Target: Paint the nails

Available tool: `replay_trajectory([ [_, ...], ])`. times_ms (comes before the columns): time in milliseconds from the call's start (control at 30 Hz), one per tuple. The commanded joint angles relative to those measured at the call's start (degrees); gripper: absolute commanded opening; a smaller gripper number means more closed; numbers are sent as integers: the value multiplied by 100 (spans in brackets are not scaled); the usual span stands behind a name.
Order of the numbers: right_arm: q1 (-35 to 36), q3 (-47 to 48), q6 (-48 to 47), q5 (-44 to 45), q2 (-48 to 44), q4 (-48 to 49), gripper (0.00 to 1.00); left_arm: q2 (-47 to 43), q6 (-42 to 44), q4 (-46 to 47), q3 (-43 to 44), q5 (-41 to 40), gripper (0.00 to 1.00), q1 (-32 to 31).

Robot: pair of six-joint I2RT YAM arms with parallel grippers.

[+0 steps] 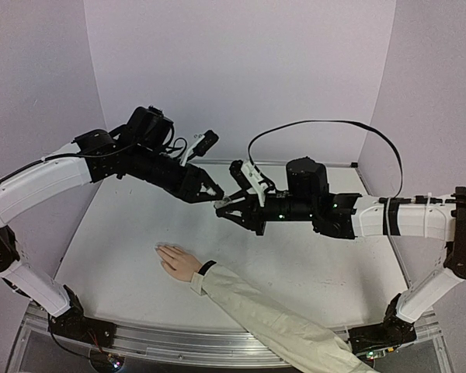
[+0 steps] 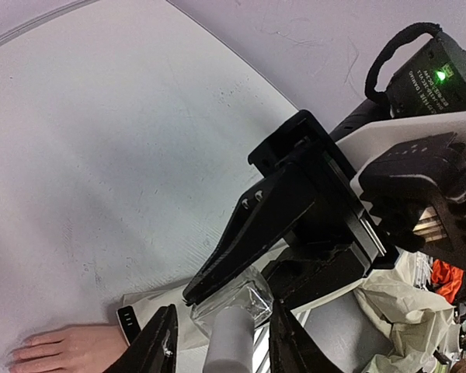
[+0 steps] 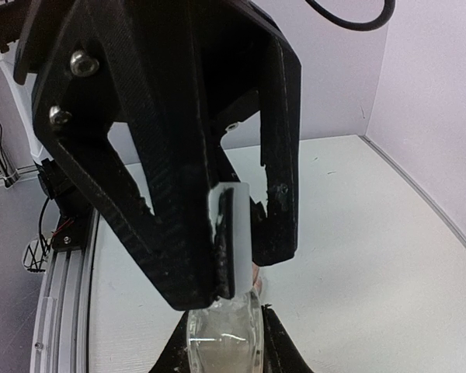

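Note:
A light-skinned hand with a black wristband and cream sleeve lies palm down on the table, fingers pointing left. The nails at its fingertips are too small to make out. Above the table my right gripper is shut on a small clear glass bottle. My left gripper meets it from the left, shut on the bottle's white cap. In the right wrist view the cap sits pinched between the left fingers. The hand shows below in the left wrist view.
Lavender walls close the white table on the back and both sides. A black cable loops above the right arm. The cream sleeve crosses the front edge, near a metal rail.

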Motion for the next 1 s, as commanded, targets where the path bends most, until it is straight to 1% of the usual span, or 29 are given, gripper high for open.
replay_trajectory([
  [0,-13,227,-42,-112,-43,205,0,-75,53,105,303,-83,41,23],
  [300,-14,230,-51,-100,-41,205,0,-91,114,113,246,-3,37,23],
  [400,-11,236,-50,-95,-30,205,0,-104,155,110,233,74,43,23],
  [533,-10,238,-46,-108,-6,205,0,-127,193,102,211,92,44,29],
  [733,-10,260,-35,-121,23,206,0,-128,219,75,189,117,36,32],
  [867,-13,264,-33,-121,32,205,0,-146,253,63,180,136,33,41],
  [967,-18,264,-33,-123,32,205,0,-137,255,42,180,123,25,54],
])
